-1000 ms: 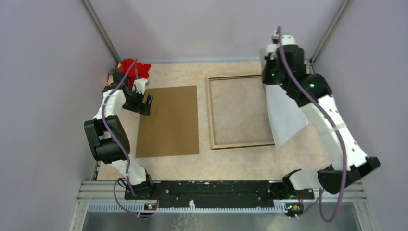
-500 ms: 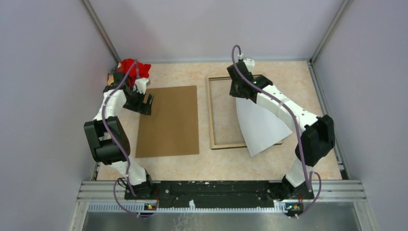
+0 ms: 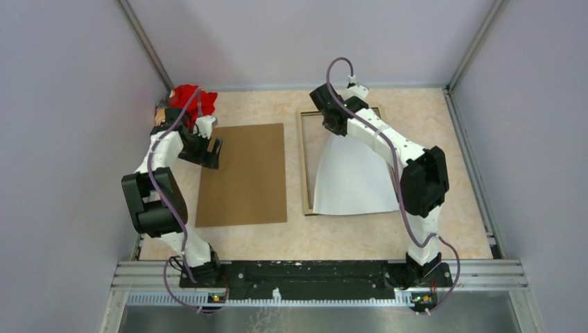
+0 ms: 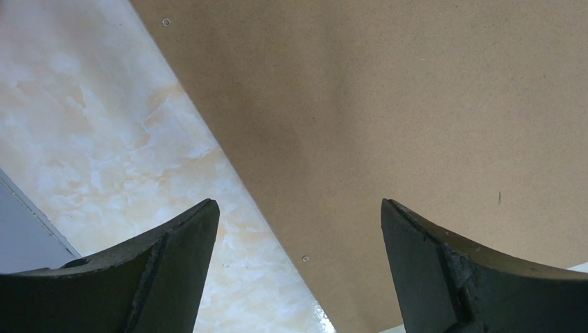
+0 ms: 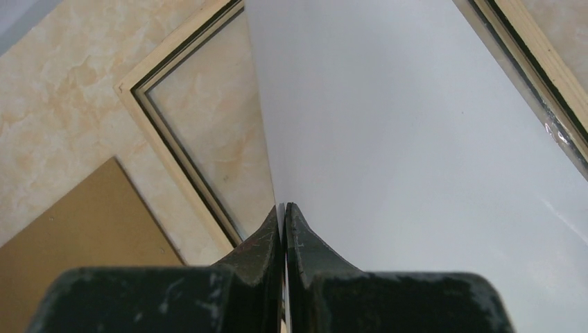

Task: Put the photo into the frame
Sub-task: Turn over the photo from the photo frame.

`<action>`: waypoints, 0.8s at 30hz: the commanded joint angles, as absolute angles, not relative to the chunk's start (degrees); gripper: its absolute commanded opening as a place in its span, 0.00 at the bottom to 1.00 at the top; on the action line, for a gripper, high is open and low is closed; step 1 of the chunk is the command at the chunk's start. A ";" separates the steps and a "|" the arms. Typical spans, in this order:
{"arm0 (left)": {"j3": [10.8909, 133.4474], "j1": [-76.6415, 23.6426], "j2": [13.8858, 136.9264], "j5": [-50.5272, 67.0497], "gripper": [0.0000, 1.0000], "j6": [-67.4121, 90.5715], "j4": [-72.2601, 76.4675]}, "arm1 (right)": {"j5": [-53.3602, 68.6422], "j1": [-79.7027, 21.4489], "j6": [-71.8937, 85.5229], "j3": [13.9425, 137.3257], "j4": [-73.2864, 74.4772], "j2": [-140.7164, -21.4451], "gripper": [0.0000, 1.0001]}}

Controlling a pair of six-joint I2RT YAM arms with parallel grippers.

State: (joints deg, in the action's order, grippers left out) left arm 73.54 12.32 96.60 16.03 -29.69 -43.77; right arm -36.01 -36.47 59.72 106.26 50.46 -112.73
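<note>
The photo shows its plain white reverse and hangs from my right gripper, sloping down over the frame's right and near parts. My right gripper is shut on the photo's left edge. The frame lies flat with its tan wood back up; the table shows through its pane beside the left rail. My left gripper stands open over the left edge of the brown backing board. In the left wrist view my gripper holds nothing above the board.
A red object sits in the back left corner behind the left arm. The backing board lies just left of the frame. Grey walls close in the table on three sides.
My right arm has swung left from the right wall, carrying the photo over the frame, so the sheet now drapes across the opening. The left arm has stayed where it was.
</note>
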 commanded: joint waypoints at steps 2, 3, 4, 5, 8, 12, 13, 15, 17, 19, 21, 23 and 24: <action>72.74 12.17 95.01 16.35 0.93 -29.95 -42.31 | -40.77 -36.53 61.69 109.08 51.23 -113.64 0.00; 72.67 12.15 95.01 16.35 0.93 -30.01 -42.19 | -41.10 -36.54 60.62 108.72 50.63 -113.66 0.00; 72.67 12.17 95.05 16.40 0.93 -30.06 -42.06 | -41.16 -36.52 58.94 108.19 49.45 -113.62 0.00; 72.66 12.17 95.11 16.35 0.93 -30.06 -42.03 | -41.10 -36.60 57.05 107.25 47.15 -113.49 0.00; 72.68 12.14 95.51 16.35 0.92 -29.89 -41.97 | -39.60 -36.56 49.61 105.41 41.30 -113.12 0.00; 72.70 12.16 95.71 16.44 0.92 -29.72 -41.77 | -38.80 -36.50 42.87 104.86 37.01 -113.32 0.00; 72.73 12.16 95.76 16.36 0.92 -29.63 -41.82 | -38.56 -36.29 41.79 104.92 36.32 -113.47 0.00; 72.86 12.16 95.84 16.29 0.92 -29.61 -41.83 | -38.20 -36.04 40.30 105.23 35.88 -113.73 0.00; 73.04 12.16 95.86 16.32 0.92 -29.61 -41.81 | -37.66 -35.66 39.14 105.00 34.97 -113.98 0.00; 73.12 12.21 95.95 16.20 0.92 -29.62 -41.81 | -36.90 -35.28 38.12 104.73 34.18 -114.24 0.00; 73.12 12.18 96.02 16.10 0.91 -29.54 -41.82 | -36.54 -35.12 38.05 104.68 34.26 -114.59 0.00; 73.21 12.15 96.06 16.10 0.91 -29.55 -41.85 | -36.44 -34.92 37.88 104.37 34.38 -114.78 0.00; 73.21 12.20 96.06 16.16 0.91 -29.54 -41.89 | -36.68 -34.82 38.22 104.35 34.86 -114.86 0.00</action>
